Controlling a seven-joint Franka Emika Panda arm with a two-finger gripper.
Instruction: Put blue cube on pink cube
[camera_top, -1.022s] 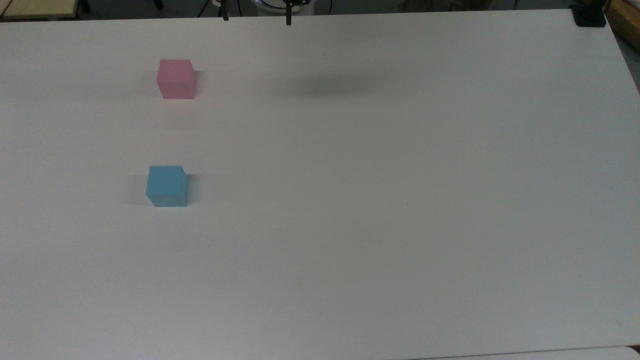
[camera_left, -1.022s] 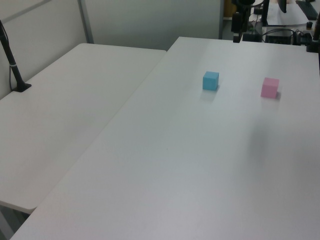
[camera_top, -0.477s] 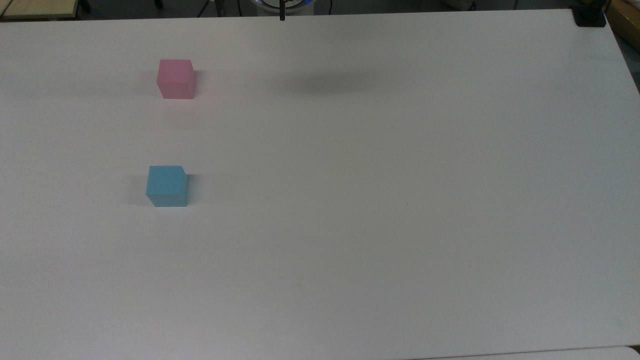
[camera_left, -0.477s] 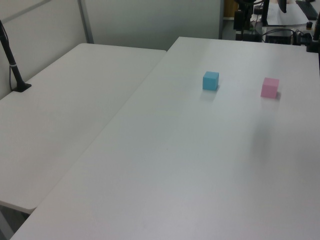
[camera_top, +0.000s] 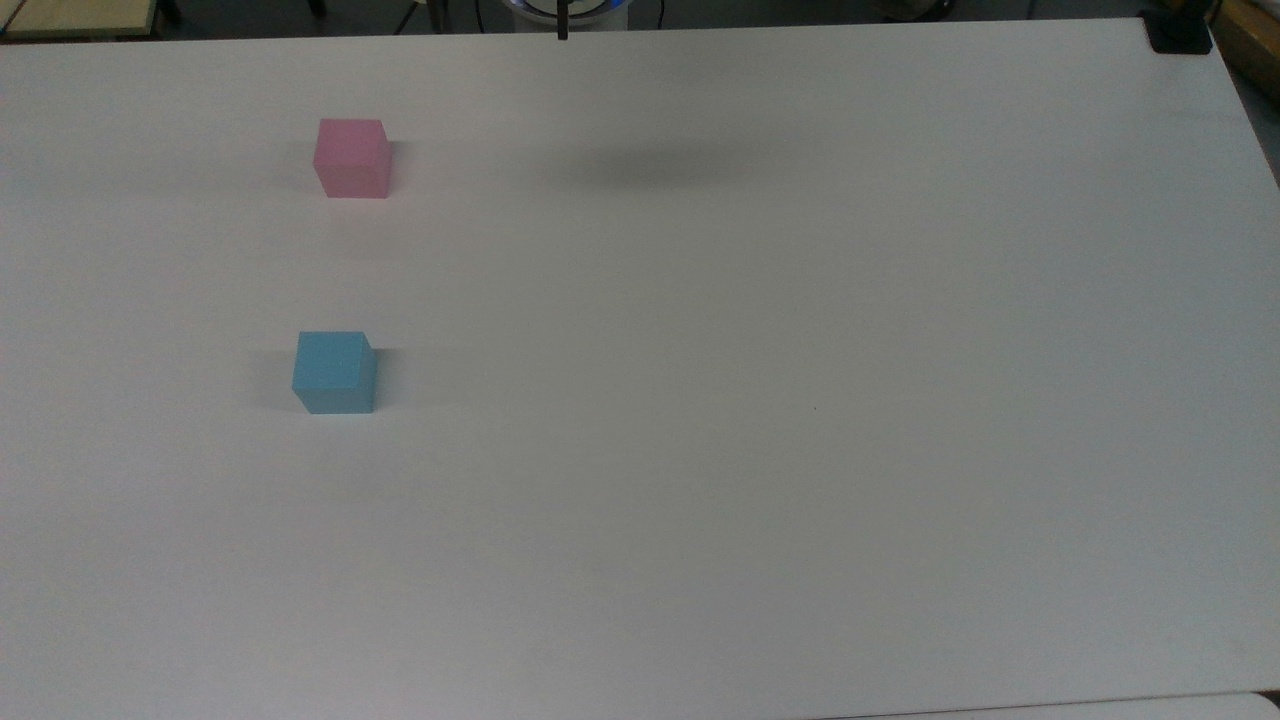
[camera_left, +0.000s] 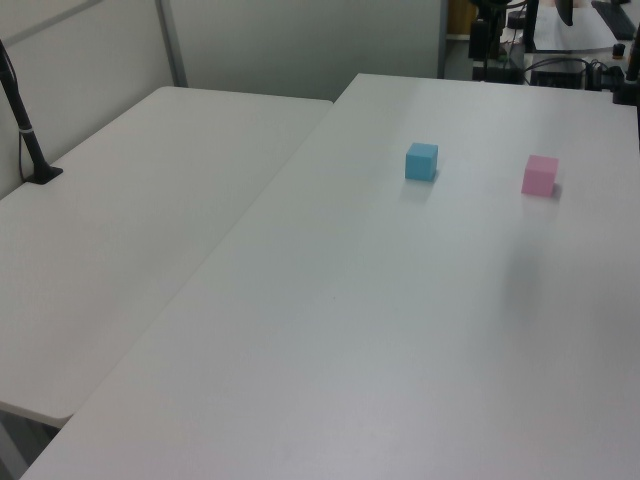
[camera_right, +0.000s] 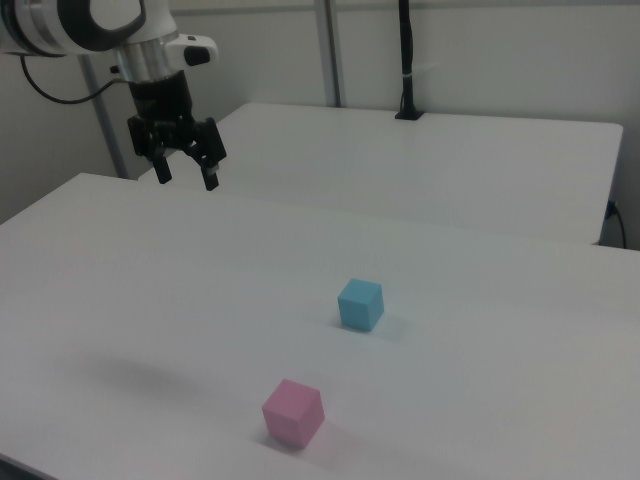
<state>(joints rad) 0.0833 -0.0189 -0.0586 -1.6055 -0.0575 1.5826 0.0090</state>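
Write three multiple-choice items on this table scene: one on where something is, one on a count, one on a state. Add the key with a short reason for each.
1. In the right view, where is the gripper relative to the blue cube?
A. Directly above it
B. Off to the right view's upper left, away from it
C. Resting on the table beside it

2. How many cubes stand on the table?
A. One
B. Two
C. Three

3. What is the state of the fingers?
A. Spread apart, holding nothing
B. Shut on the blue cube
C. Shut on the pink cube

Key:
1 B: the gripper hangs above the far part of the table, well clear of both cubes.
2 B: one blue cube and one pink cube, apart, neither stacked.
3 A: the right view shows a gap between the fingers with nothing in it.
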